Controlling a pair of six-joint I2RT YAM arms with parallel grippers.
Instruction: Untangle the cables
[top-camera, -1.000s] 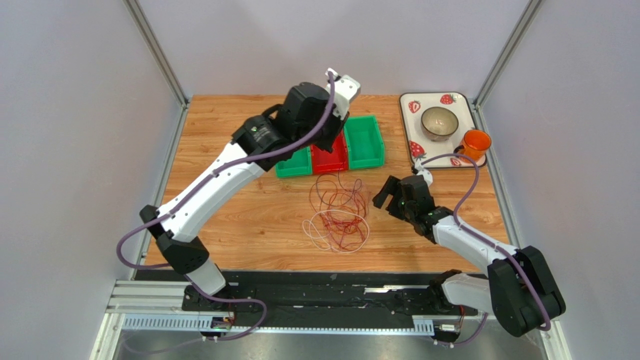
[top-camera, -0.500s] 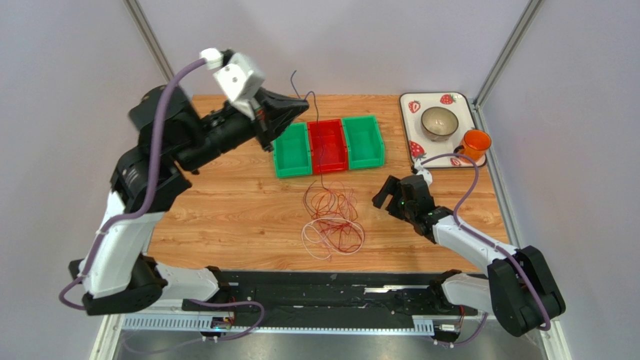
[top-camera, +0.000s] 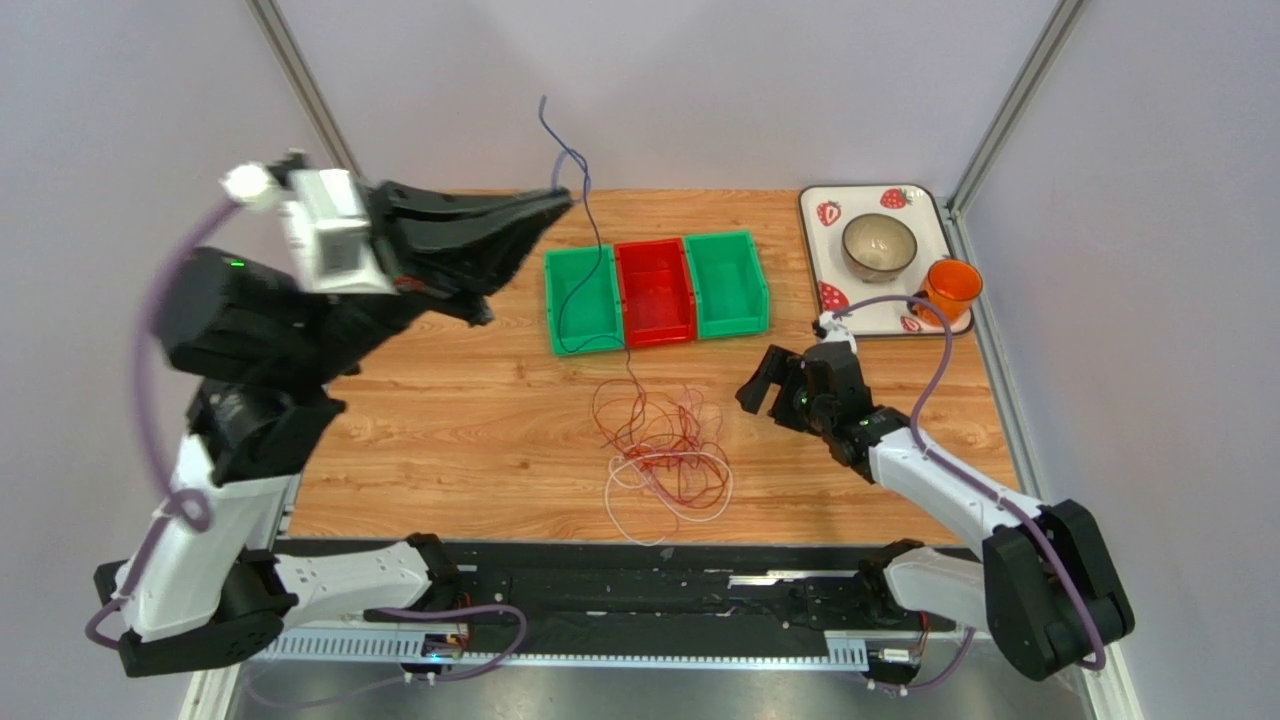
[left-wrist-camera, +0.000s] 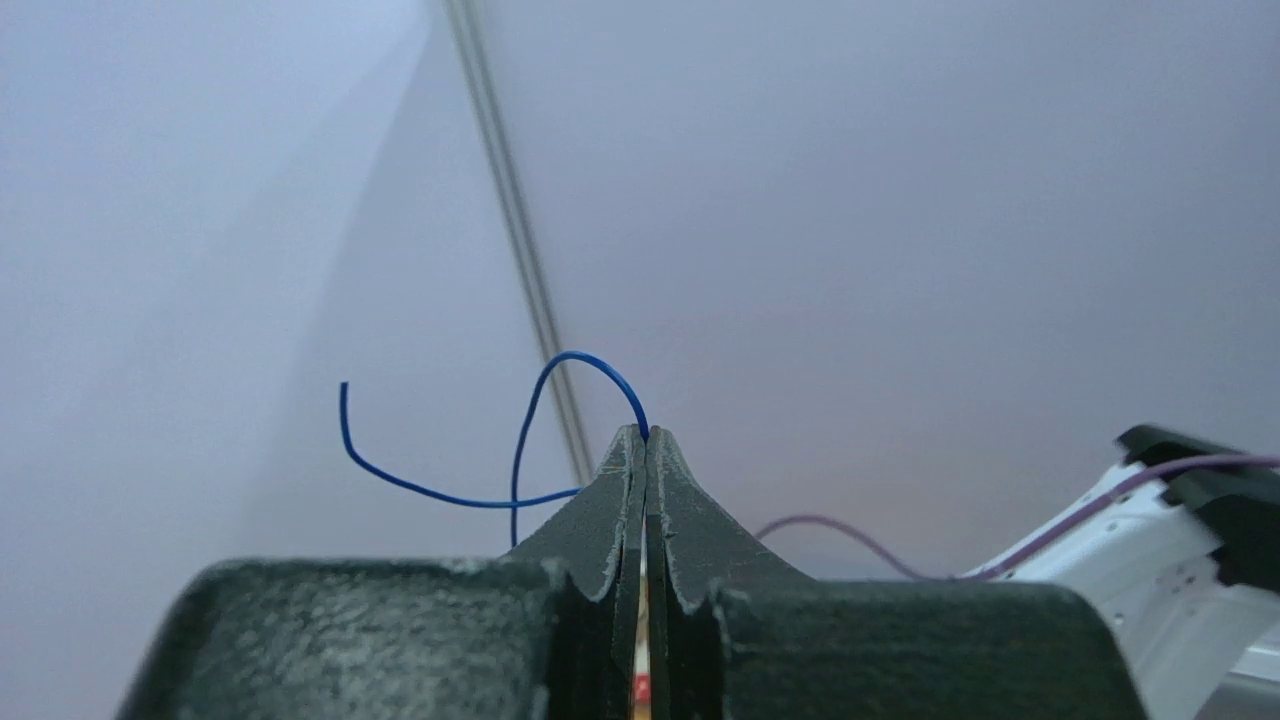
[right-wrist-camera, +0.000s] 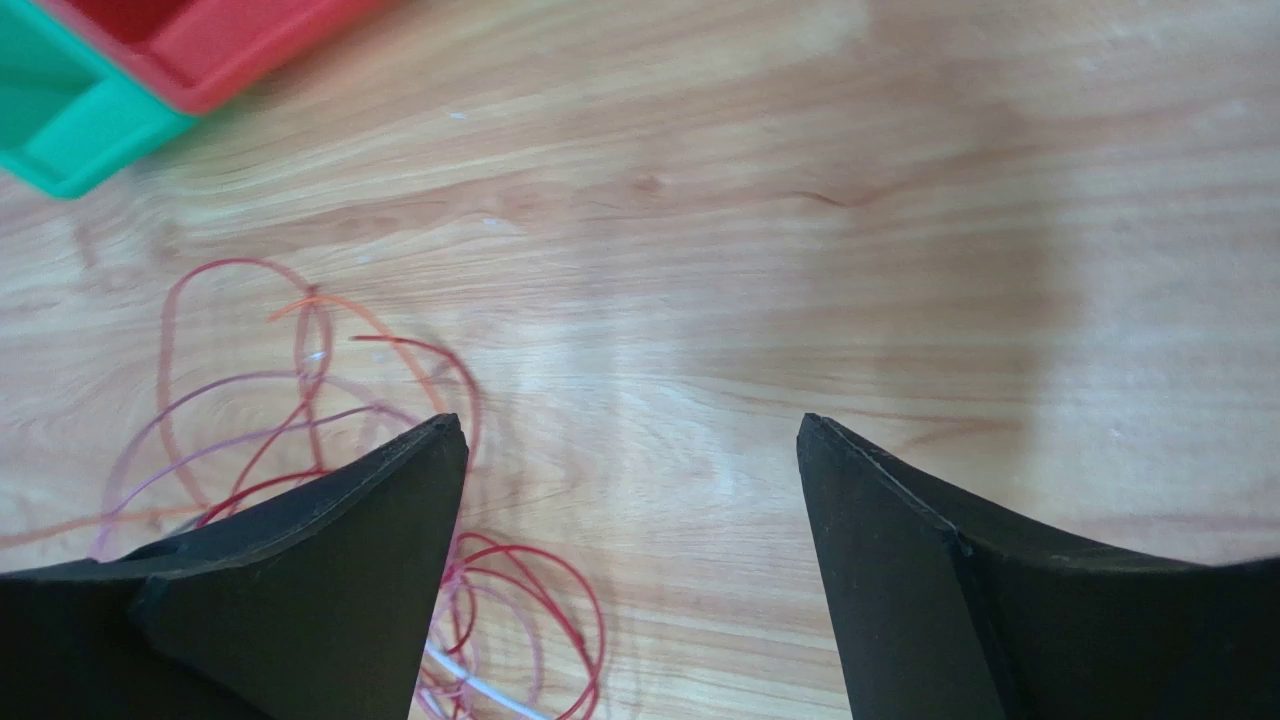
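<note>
Left gripper (top-camera: 562, 198), upper left, pinches a blue cable (left-wrist-camera: 451, 501). If snagged in the tangle (top-camera: 661, 443), it could drag everything along. Right gripper (top-camera: 763, 387) gapes idle.

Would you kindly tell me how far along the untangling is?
Nothing looks finished: no cable lies apart on its own. In hand: the left gripper is shut on a blue cable, raised high, its strand running down into the tangle. Left: freeing that strand and separating the rest of it; the right gripper hangs open beside it.
</note>
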